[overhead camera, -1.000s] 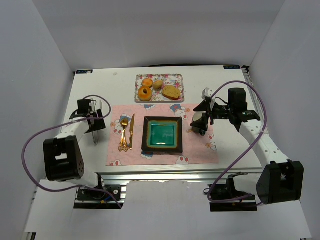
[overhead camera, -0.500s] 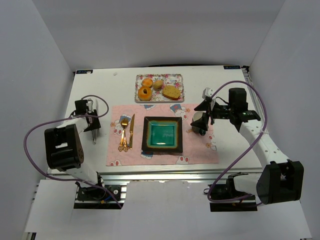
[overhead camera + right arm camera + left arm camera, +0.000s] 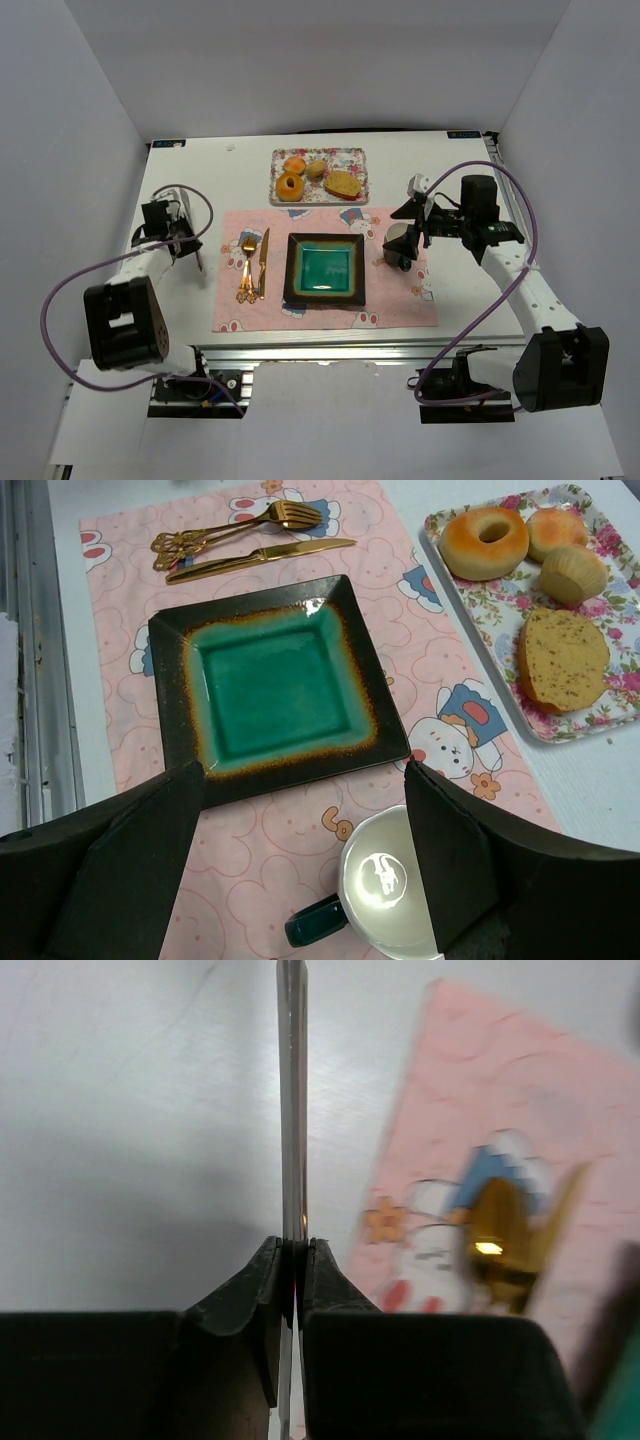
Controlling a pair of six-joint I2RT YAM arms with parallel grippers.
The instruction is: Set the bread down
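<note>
Clamps left pincer [image 3: 292, 1250] shut on a thin metal strip [image 3: 291, 1110], perhaps tongs, at nine o'clock; holds right pincer [image 3: 305, 790] wide, empty, over cup [image 3: 390, 880] at three. Finds bun [image 3: 573, 572] and slice [image 3: 562, 658] on tray [image 3: 490, 600] at twelve. Likely tool pickup; next, calls for a reach to tray.

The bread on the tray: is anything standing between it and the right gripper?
Nothing visible does. The open right gripper hangs over a cup; only flat pink mat and table lie between it and the tray with the bun and the slice.
</note>
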